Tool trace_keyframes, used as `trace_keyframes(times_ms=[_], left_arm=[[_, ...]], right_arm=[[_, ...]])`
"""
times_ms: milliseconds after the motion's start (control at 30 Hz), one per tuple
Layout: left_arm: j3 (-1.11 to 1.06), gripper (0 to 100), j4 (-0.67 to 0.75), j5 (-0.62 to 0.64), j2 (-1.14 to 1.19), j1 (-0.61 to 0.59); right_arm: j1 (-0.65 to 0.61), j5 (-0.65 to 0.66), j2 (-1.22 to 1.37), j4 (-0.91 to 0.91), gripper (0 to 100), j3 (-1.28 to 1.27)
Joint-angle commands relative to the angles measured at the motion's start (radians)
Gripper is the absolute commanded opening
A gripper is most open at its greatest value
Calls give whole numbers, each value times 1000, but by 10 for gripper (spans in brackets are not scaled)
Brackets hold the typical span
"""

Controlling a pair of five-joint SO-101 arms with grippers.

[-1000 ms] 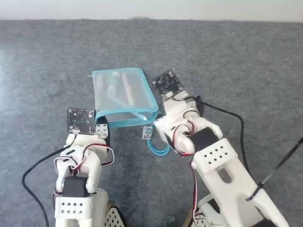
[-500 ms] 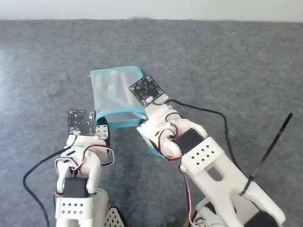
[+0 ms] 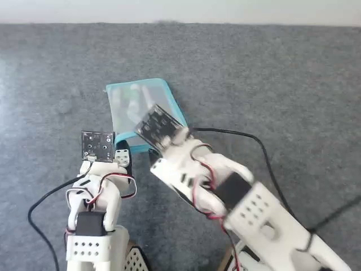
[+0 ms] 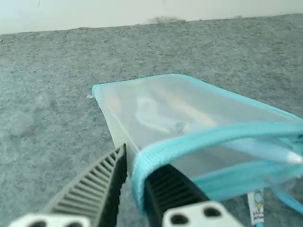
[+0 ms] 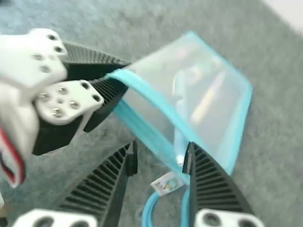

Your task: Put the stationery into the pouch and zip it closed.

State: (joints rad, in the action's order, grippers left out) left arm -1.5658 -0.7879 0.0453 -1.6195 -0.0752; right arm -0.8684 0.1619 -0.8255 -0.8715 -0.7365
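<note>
Left end effector: I've got it clenched on the pouch, pinching the blue zipper edge at one corner. My right end effector is released, jaws spread either side of that same zipper edge, near the small tag. Pouch lies on the grey worktop, stationery inside.

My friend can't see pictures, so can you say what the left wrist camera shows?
The left gripper pinches one corner of the blue zipper edge of a see-through pouch. The pouch lies on a grey table with blurry stationery inside, and a pale wall runs behind.
</note>
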Motion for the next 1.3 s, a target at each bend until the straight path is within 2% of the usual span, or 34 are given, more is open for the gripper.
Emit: trace_keyframes(times_ms=[0, 133, 200, 333, 500, 800, 1067, 1267], left_arm=[[15, 12, 35, -11, -40, 12], [10, 12, 35, -11, -40, 12], [5, 12, 37, -11, -40, 12], [5, 12, 35, -11, -40, 12], [5, 12, 35, -11, -40, 12], [5, 12, 38, -11, -40, 12], [5, 12, 37, -11, -40, 12], [5, 12, 37, -11, -40, 12]], right_arm=[[54, 23, -84, -7, 153, 12], [183, 21, 4, 19, 151, 0], [193, 21, 64, 51, 151, 0], [165, 21, 170, 70, 137, 5], [151, 21, 209, 70, 6, 5], [125, -18, 288, 163, 35, 28], [85, -20, 542, 163, 37, 195], [113, -20, 372, 68, 35, 180]])
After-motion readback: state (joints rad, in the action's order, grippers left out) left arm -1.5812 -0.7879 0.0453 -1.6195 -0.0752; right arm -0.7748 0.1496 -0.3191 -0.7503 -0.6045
